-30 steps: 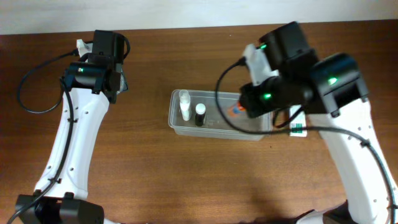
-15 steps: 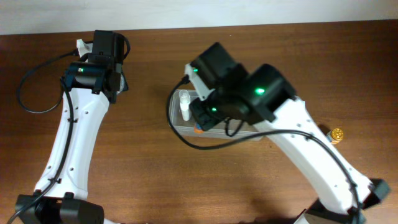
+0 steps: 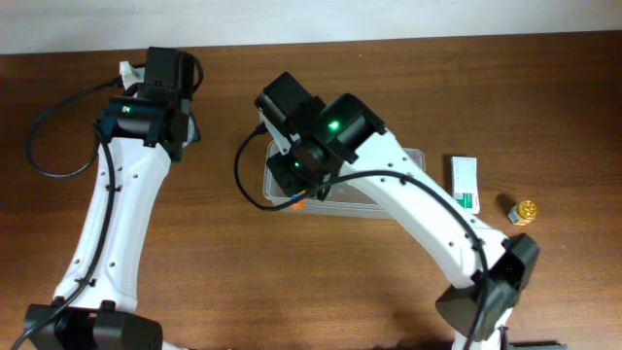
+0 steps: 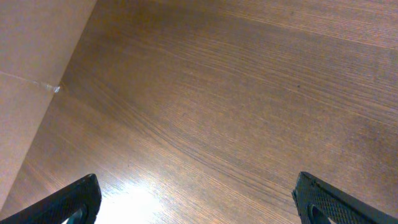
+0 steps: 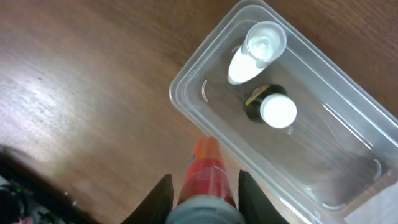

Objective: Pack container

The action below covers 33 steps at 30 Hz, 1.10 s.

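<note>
In the container point(image 5: 348, 134), two bottles point(image 5: 255, 53); orange bottle point(image 5: 204, 165) clamped by right gripper point(image 5: 205, 193) at its 7 o'clock edge; left gripper point(image 4: 196, 186) gapes empty

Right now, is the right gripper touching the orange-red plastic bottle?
Touching. The right wrist view shows the right gripper closed on the orange-red plastic bottle, with a finger against each side and no gap.

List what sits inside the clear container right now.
Inside the container: a white bottle and a white-capped dark bottle. Overhead, the right arm hides both bottles.
</note>
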### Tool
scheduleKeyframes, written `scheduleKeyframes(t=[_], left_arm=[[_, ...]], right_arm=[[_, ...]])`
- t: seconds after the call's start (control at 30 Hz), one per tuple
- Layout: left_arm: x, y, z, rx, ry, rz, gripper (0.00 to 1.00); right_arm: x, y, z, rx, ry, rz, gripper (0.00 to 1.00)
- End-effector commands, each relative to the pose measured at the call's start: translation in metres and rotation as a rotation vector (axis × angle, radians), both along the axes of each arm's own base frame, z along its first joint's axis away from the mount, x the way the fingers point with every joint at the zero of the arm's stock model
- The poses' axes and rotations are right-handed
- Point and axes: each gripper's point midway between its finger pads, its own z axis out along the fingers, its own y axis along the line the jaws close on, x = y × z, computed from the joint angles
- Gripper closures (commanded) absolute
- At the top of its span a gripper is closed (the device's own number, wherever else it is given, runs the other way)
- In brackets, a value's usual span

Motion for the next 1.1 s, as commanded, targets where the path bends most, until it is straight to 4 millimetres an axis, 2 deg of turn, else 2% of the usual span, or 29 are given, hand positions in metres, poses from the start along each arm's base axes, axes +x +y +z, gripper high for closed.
scheduleKeyframes(t=[0.0,0.2,0.87,1.07], left_arm=[[-0.002,0.004,0.015,0.011,-0.040,0.011,0.01],[-0.002,0.004,0.015,0.011,-0.040,0.011,0.01],[-0.002,0.004,0.015,0.011,-0.040,0.011,0.00],[-0.002,0.004,0.015,0.011,-0.040,0.011,0.01]], right_arm=[[0.006,0.006,0.001,0.000,-0.028,-0.004,0.75],[0.014,0.000,-0.002,-0.040,-0.060,-0.022,0.75],[0.016,0.000,-0.004,-0.044,-0.066,-0.006,0.75],[0.016,0.001,-0.011,-0.054,-0.055,-0.005,0.75]])
